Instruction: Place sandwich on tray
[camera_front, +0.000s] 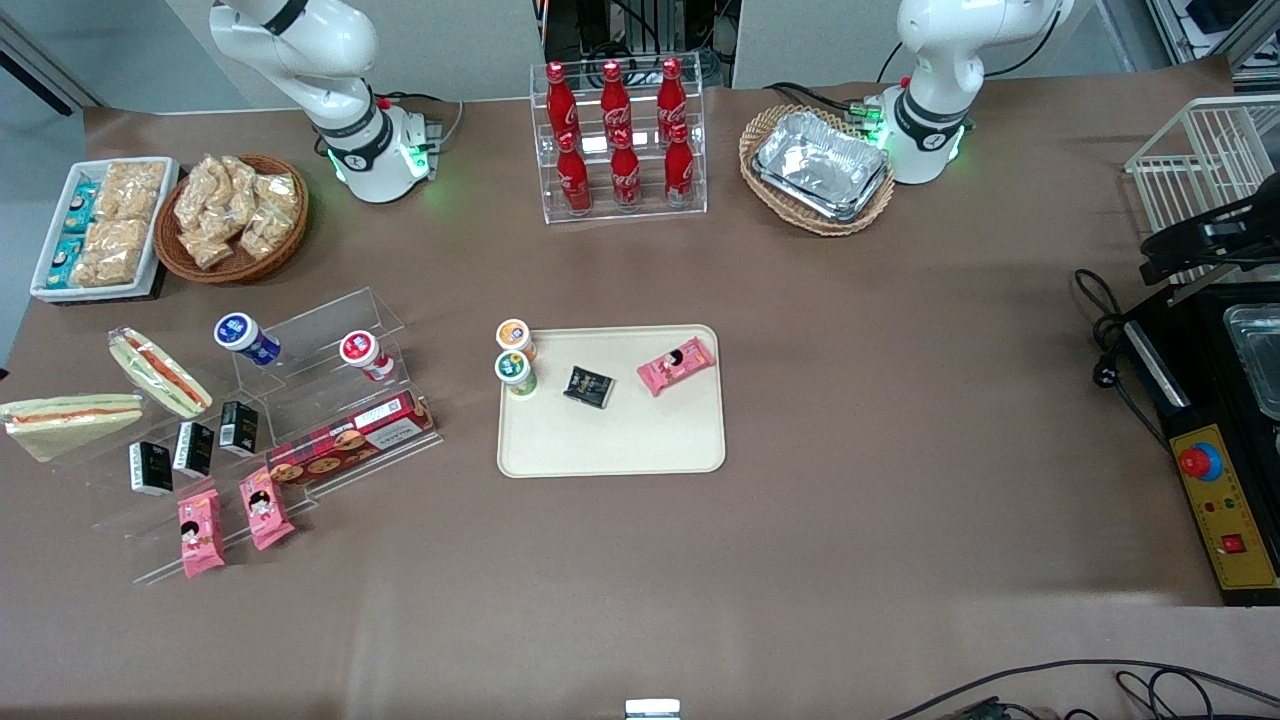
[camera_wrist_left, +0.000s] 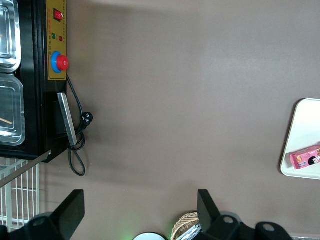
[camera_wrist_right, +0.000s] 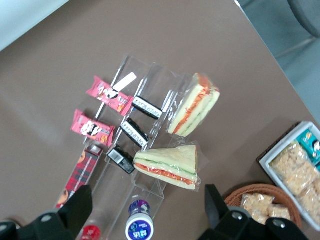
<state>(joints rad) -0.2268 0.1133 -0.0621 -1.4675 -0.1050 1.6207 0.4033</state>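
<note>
The sandwich, a clear-wrapped wedge of pale bread with one orange-red stripe, lies at the working arm's end of the table, beside the clear display stand. It also shows in the right wrist view. A second wrapped sandwich with green layers lies on the stand beside it, and shows in the right wrist view too. The cream-beige tray sits mid-table. My gripper hangs open and empty high above the stand, over a blue-lidded cup. It is out of the front view.
The tray holds two small cups, a black pack and a pink pack. The stand carries black packs, pink packs, a biscuit box and two cups. Snack baskets, a cola rack and foil trays stand farther back.
</note>
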